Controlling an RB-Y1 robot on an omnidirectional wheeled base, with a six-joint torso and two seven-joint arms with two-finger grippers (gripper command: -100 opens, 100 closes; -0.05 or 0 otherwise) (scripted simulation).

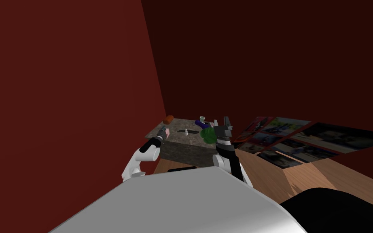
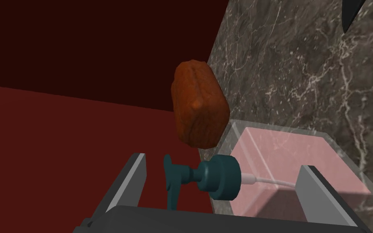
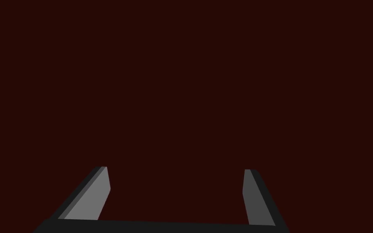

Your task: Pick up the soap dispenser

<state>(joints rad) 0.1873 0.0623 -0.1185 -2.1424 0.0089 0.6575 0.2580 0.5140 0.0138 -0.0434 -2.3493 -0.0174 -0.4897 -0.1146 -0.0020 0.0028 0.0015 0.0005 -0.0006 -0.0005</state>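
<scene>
The soap dispenser (image 2: 287, 162) has a clear body with pink liquid and a teal pump head (image 2: 218, 182). It stands at the near left edge of a dark marble-topped table (image 1: 189, 141). My left gripper (image 2: 222, 162) is open around it, and the pump head and body lie between the two fingers. One finger overlaps the body; the other stands apart from the nozzle. In the head view the left gripper (image 1: 163, 132) is at the dispenser (image 1: 166, 132) on the table's left side. My right gripper (image 1: 226, 121) is raised over the table's right side, and in the right wrist view the right gripper (image 3: 175, 169) is open and holds nothing.
A brown-orange lump (image 2: 200, 103) lies just beyond the dispenser, near the dark red wall. On the table there are also a small white bottle (image 1: 186, 132), a green bushy thing (image 1: 208, 135) and a blue item with a white cup (image 1: 201, 121). Pictures (image 1: 303, 141) are on the dark red wall to the right.
</scene>
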